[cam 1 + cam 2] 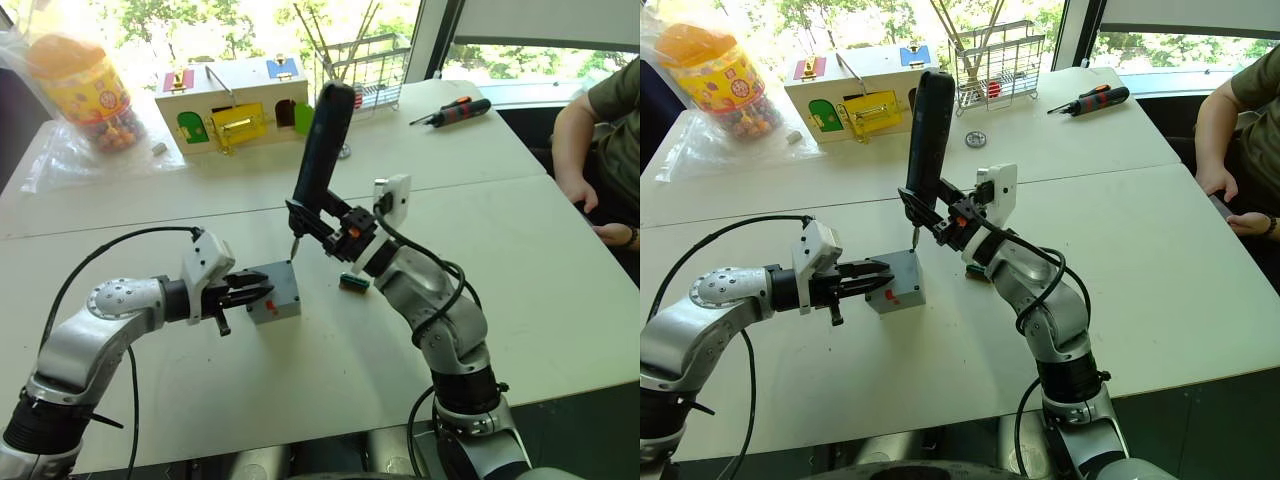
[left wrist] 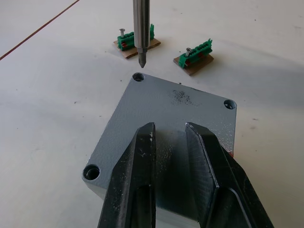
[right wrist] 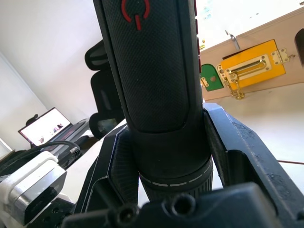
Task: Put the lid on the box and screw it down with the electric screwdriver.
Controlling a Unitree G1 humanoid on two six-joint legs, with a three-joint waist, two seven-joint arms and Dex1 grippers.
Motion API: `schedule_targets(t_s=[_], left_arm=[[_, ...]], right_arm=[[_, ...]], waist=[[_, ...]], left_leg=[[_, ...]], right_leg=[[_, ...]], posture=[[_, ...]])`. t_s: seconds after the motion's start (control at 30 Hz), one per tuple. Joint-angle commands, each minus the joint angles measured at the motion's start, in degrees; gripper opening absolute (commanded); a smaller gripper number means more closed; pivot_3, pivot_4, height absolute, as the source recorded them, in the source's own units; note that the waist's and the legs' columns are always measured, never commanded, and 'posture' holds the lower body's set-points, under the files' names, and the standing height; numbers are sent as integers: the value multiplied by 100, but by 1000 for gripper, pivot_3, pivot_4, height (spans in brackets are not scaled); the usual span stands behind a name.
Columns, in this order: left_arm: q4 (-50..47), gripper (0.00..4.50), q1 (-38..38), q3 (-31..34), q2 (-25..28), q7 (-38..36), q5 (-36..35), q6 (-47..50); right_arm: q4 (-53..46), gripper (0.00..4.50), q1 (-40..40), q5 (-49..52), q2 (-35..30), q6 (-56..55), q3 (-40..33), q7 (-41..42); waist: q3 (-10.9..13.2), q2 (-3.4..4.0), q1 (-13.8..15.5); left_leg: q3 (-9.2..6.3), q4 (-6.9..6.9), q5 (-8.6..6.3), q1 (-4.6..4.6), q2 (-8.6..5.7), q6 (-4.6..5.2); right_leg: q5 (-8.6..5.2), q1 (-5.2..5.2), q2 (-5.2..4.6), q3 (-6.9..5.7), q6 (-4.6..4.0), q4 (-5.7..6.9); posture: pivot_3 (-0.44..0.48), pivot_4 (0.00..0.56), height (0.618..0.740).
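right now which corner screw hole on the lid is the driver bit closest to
The far corner hole, on the side toward the green terminal blocks. The electric screwdriver's bit tip hangs just above and beyond it; the other visible holes lie well clear of the bit.

A lab-like office: white tables [image 1: 560, 300], big windows [image 1: 540, 50], an open laptop [image 3: 45, 126].

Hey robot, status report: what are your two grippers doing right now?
Left gripper steadying the box, lid on. Right gripper holds electric screwdriver, bit just above a corner hole. Nothing blocking.
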Motion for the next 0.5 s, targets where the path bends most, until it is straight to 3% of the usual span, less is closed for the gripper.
schedule_targets(t_s=[0.03, 0.5], left_arm=[[70, 986, 30, -86, 30, -22, 124, -2], [117, 986, 108, -159, 20, -74, 329, -113]], right_arm=[[-120, 1697, -74, -10, 109, -287, 74, 95], [-153, 1697, -192, 73, 172, -384, -65, 97]], waist=[[0, 0, -1], [0, 0, -3]], left_leg=[[0, 0, 0, 1, 0, 0], [0, -2, 0, 6, 0, 0]], right_leg=[[0, 1, 0, 0, 0, 0], [0, 4, 0, 0, 0, 0]], posture=[[0, 150, 740], [0, 150, 740]])
